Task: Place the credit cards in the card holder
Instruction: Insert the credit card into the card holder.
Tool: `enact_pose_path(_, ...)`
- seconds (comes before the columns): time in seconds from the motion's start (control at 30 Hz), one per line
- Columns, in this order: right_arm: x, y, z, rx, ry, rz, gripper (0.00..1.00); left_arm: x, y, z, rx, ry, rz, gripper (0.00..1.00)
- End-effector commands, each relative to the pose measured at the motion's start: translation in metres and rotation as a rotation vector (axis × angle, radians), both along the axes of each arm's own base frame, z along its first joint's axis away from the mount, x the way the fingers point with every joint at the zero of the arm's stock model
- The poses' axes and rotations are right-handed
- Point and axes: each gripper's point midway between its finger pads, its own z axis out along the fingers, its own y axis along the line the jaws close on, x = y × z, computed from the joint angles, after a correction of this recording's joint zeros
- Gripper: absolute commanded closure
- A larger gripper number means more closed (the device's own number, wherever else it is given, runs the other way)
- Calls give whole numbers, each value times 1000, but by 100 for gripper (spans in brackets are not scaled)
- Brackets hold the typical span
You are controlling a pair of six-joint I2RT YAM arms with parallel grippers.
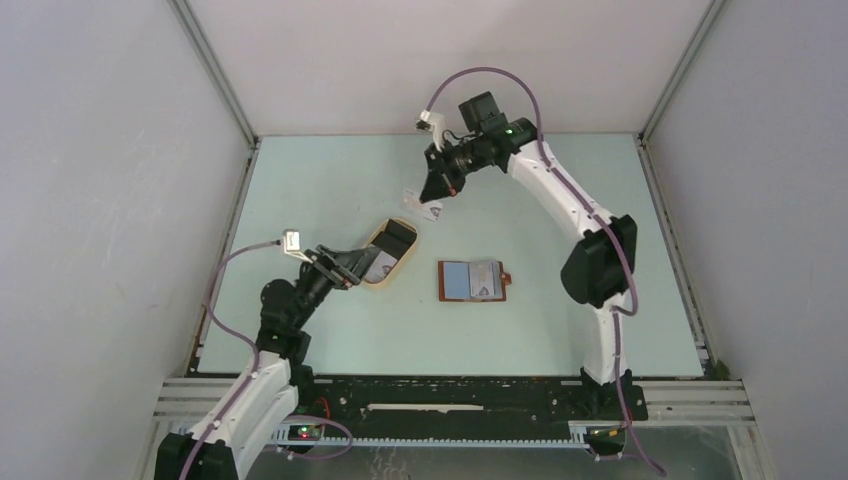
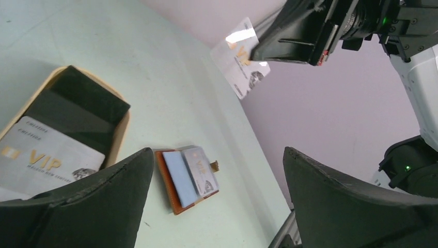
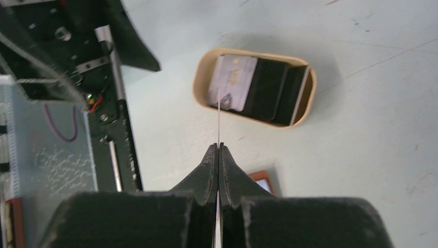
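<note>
Right end effector (image 1: pixel 434 198) pinches a card (image 2: pixel 240 57) aloft, likely bound for the open holder (image 1: pixel 472 281); left end effector (image 1: pixel 348 263) gapes wide at the tray (image 3: pixel 199 85).

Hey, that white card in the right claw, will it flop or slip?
Probably stiff: the white card juts from the right claw straight, without sagging. Likely light, being edge-thin in the wrist view. Its glossy face may slip, since only one end is pinched.
</note>
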Motion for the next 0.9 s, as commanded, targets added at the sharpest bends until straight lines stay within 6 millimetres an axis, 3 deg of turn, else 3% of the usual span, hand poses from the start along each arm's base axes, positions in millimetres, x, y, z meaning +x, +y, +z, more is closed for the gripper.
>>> enact_pose_path(0.0, -38, -15, 28, 59, -23, 69, 100, -18, -13, 13, -22, -75, -115, 0)
enact_pose_path(0.13, -80, -28, 35, 116, 57, 128, 100, -38, -27, 31, -69, -175, -214, 1)
enact_pose_path(0.27, -118, -44, 29, 180, 125, 148, 100, -59, -52, 44, -84, -244, -289, 1)
enact_pose_path(0.4, -145, -60, 40, 300, 182, 127, 100, -72, -69, 52, -117, -280, -308, 6)
enact_pose_path(0.63, -156, -80, 60, 470, 218, 65, 100, -77, -77, 60, -269, -212, -256, 22)
enact_pose_path(0.73, -157, -81, 61, 495, 254, 43, 100, -75, -87, 74, -315, -195, -250, 32)
enact_pose_path(0.87, -158, -81, 59, 508, 308, 23, 100, -67, -100, 83, -328, -178, -240, 34)
